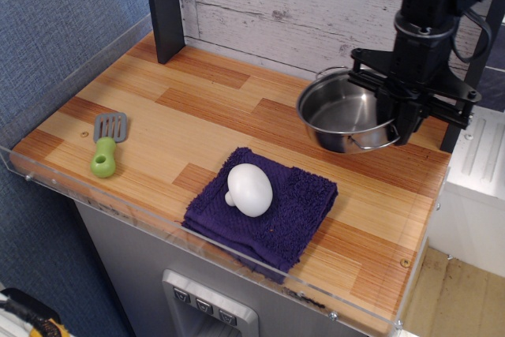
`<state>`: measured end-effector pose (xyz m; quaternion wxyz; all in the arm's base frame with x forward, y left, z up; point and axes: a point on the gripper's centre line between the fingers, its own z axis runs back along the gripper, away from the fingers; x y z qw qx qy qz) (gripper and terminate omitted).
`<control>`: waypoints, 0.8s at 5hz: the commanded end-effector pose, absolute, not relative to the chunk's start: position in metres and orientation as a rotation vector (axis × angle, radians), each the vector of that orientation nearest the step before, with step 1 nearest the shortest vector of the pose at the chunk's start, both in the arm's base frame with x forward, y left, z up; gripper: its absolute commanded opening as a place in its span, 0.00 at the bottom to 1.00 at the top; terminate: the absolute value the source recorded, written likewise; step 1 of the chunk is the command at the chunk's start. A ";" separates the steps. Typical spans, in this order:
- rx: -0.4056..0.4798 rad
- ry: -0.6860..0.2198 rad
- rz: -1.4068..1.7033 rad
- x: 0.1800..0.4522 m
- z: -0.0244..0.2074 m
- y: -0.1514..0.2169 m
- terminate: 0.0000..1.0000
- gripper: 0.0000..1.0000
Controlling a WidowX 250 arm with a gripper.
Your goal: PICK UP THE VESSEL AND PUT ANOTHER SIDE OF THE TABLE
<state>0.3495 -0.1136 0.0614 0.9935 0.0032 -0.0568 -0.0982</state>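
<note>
One round shiny steel vessel [347, 120] hangs tilted near the far right corner of the striped wooden table [205, 128], its rim clamped by the black gripper [392, 112]. Carrying seems finished; next, lowering and release.

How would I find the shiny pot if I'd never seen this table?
Look at the wooden table, then at its far right end by the white plank wall. There the black pincer grips the vessel by its rim. It is the only round, shiny steel thing, bigger than the white mushroom.
</note>
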 end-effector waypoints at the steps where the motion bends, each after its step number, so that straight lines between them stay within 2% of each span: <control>1: 0.019 -0.153 -0.203 0.358 0.050 -0.118 0.00 0.00; 3: 0.013 -0.112 -0.204 0.354 0.028 -0.112 0.00 0.00; 4: -0.006 -0.096 -0.196 0.350 0.026 -0.113 0.00 0.00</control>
